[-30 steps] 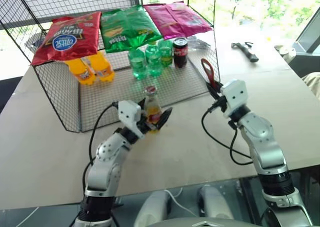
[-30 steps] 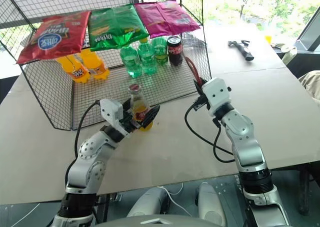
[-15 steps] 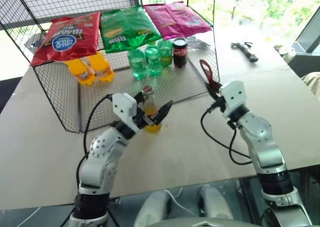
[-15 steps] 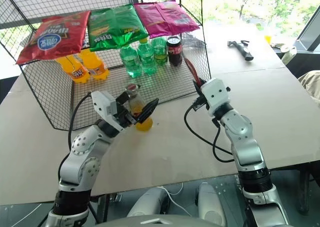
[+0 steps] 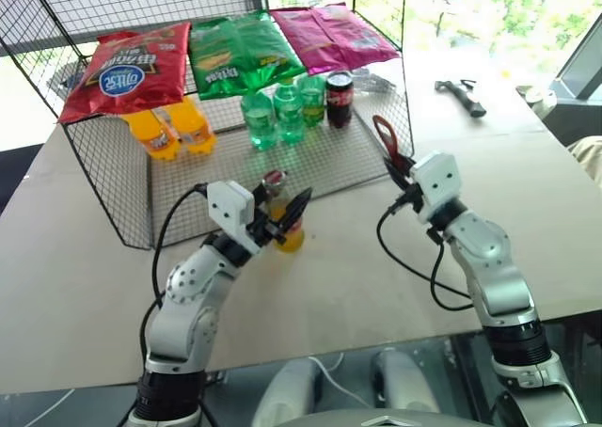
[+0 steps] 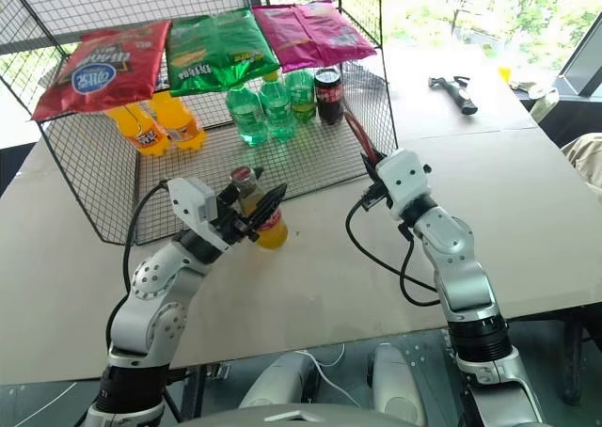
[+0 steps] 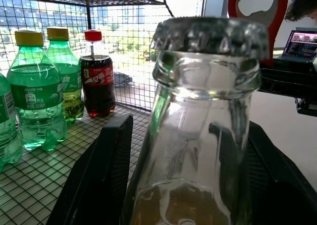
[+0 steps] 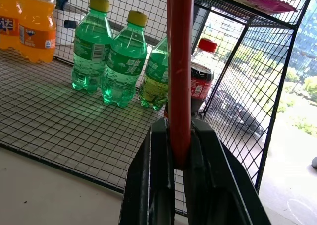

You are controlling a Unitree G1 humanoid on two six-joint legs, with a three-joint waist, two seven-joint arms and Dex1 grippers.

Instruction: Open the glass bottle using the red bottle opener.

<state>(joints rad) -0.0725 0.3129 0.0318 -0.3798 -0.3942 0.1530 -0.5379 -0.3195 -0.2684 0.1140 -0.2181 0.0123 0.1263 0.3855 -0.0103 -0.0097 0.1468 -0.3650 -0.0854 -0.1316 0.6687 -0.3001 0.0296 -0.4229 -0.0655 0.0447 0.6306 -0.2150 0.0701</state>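
Beige table (image 5: 85,258) carrying a wire rack (image 5: 113,173). Left gripper (image 5: 282,222) is clasping the bottle (image 5: 288,231) just before the rack; right gripper (image 5: 403,176) is pinching the opener (image 5: 388,140) nearby. Misaligned prying risks tipping the bottle.

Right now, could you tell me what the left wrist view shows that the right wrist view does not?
The left wrist view alone shows the glass bottle, crown cap on, between the left gripper's fingers, with the red bottle opener's looped head behind it. The right wrist view alone shows the right gripper shut on the red bottle opener handle, plus orange bottles. Both share the green bottles, the cola bottle and the wire rack.
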